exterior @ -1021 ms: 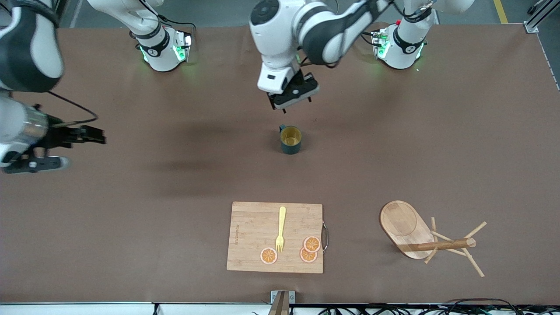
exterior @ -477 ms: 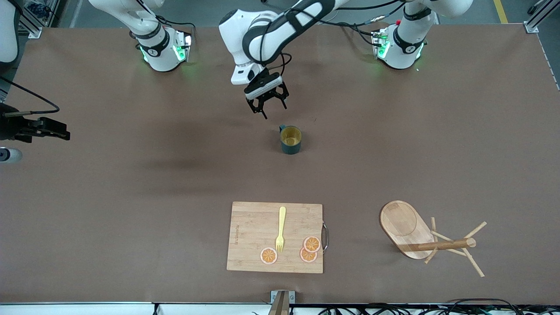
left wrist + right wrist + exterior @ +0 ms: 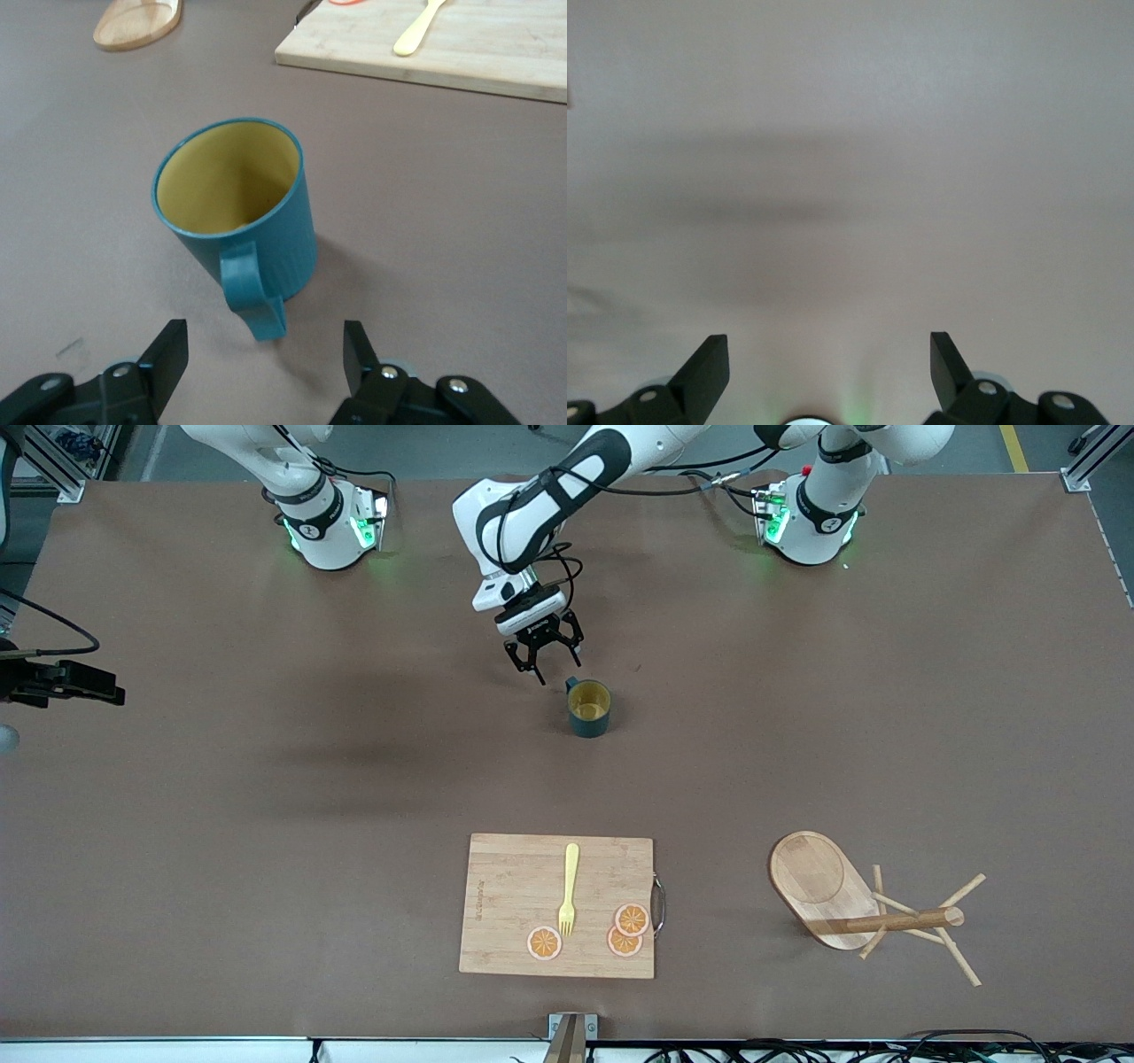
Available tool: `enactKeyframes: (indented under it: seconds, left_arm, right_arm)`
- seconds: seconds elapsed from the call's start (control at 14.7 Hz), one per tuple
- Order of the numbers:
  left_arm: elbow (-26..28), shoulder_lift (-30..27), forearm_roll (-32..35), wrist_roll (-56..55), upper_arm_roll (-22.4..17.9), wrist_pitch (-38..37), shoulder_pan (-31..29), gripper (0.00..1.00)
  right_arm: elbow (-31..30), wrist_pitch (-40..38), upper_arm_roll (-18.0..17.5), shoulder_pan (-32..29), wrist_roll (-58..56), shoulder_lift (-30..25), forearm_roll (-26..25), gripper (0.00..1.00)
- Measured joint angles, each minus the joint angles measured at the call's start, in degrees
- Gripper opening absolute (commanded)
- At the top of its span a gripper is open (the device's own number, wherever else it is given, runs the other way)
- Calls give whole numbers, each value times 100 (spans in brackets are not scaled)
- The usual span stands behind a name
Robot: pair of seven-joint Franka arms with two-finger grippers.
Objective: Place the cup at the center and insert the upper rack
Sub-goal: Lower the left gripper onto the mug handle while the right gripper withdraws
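Note:
The cup (image 3: 588, 707), dark teal with a mustard-yellow inside, stands upright mid-table; its handle points toward the robots' bases. My left gripper (image 3: 545, 661) is open and low just beside that handle. In the left wrist view the cup (image 3: 235, 217) fills the middle, and its handle sits just ahead of the gap of the open gripper (image 3: 266, 354), touching neither finger. The upper rack (image 3: 850, 899), a wooden mug tree, stands upright on its base nearer the camera, toward the left arm's end. My right gripper (image 3: 111, 693) waits open and empty at the right arm's end, over bare table (image 3: 828, 363).
A bamboo cutting board (image 3: 558, 905) lies nearer the camera than the cup, with a yellow fork (image 3: 568, 888) and three orange slices (image 3: 632, 919) on it. The board (image 3: 443, 44) and the rack's base (image 3: 137, 22) also show in the left wrist view.
My left gripper has come down and moved toward the cup's handle. My right arm has drawn back toward the right arm's end of the table. The cup and the rack have not moved.

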State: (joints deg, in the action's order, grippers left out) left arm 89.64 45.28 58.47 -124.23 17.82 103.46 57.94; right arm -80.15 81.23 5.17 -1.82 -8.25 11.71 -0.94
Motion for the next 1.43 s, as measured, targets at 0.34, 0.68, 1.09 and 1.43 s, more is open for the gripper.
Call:
enactKeyframes:
  seconds: [0.34, 0.68, 1.09, 1.43]
  left_arm:
    - [-7, 147, 1, -11, -483, -16, 332, 64]
    - [-39, 199, 2, -408, -603, -17, 350, 48]
    - [-58, 200, 2, -437, -692, -19, 347, 2]
    - [-461, 132, -282, -438, -734, -25, 274, 0]
  right_arm:
    - [-232, -5, -133, 27, 2, -287, 4, 100]
    - [-992, 215, -176, 155, 116, -1088, 7, 100]
    - [-1225, 236, -183, 314, 410, -1514, 7, 100]
    - [-1237, 282, -151, 306, 421, -1608, 7, 100]
